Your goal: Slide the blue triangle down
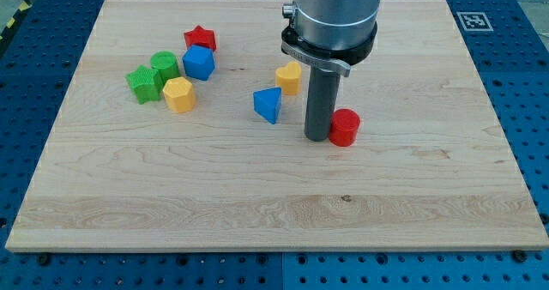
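Note:
The blue triangle (268,105) lies near the middle of the wooden board (274,204). My tip (316,138) rests on the board to the triangle's right and slightly below it, with a small gap between them. A red cylinder (344,127) stands right beside the tip on its right, touching or almost touching it. A yellow heart-shaped block (289,78) sits just above the triangle, partly behind the rod.
A cluster sits at the view's upper left: a red star (200,39), a blue block (198,63), a green cylinder (165,66), a green star-like block (143,84) and a yellow hexagon (179,93). A marker tag (473,21) lies beyond the board's top right corner.

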Tool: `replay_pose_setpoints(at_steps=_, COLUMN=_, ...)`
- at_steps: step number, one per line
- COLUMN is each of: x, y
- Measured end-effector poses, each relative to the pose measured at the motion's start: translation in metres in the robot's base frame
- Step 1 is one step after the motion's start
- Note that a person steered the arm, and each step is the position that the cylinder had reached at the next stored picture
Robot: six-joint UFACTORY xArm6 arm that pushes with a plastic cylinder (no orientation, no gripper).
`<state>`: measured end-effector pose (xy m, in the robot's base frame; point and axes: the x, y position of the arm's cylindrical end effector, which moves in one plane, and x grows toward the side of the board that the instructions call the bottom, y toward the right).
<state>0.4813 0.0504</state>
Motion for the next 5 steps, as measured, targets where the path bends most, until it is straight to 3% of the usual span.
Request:
replay_pose_setpoints(at_steps=3, x=-0.012, y=-0.086)
replay_pose_setpoints(at_steps=5, x=-0.091, y=-0.135)
